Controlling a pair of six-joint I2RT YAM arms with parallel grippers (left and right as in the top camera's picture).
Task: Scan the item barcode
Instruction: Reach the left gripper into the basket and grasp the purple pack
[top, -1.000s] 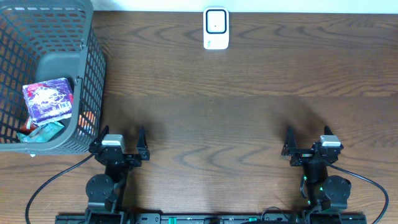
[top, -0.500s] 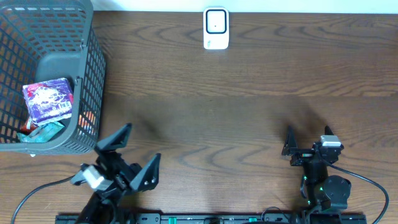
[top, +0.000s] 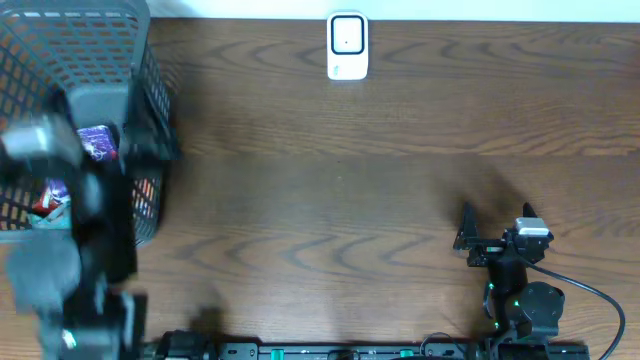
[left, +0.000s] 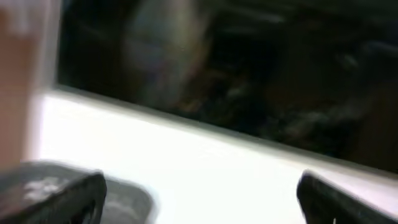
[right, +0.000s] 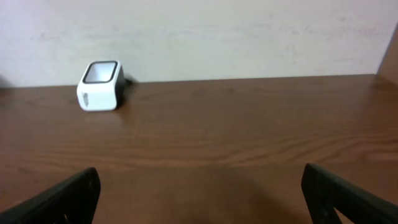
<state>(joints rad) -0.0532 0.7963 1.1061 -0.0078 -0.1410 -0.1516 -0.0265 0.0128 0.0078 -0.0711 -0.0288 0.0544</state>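
Got a grey mesh basket (top: 150, 60) sitting top-left on the wooden table (top: 350, 180). Purple packet (top: 98, 143) is inside it, partly hidden behind a blurred left arm (top: 90, 230) hanging over the basket. Left wrist view is super smeared, but can make out the left gripper (left: 199, 202) spread wide and empty. Can see the right gripper (right: 199, 196) low on the right, also wide and empty, facing the white barcode scanner (top: 347, 45) at the table's far edge, well apart from the basket.

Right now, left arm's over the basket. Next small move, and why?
Probably lower the open left claw into the basket toward the purple packet. It holds nothing, hovers over the basket, and the scanner has no item before it.
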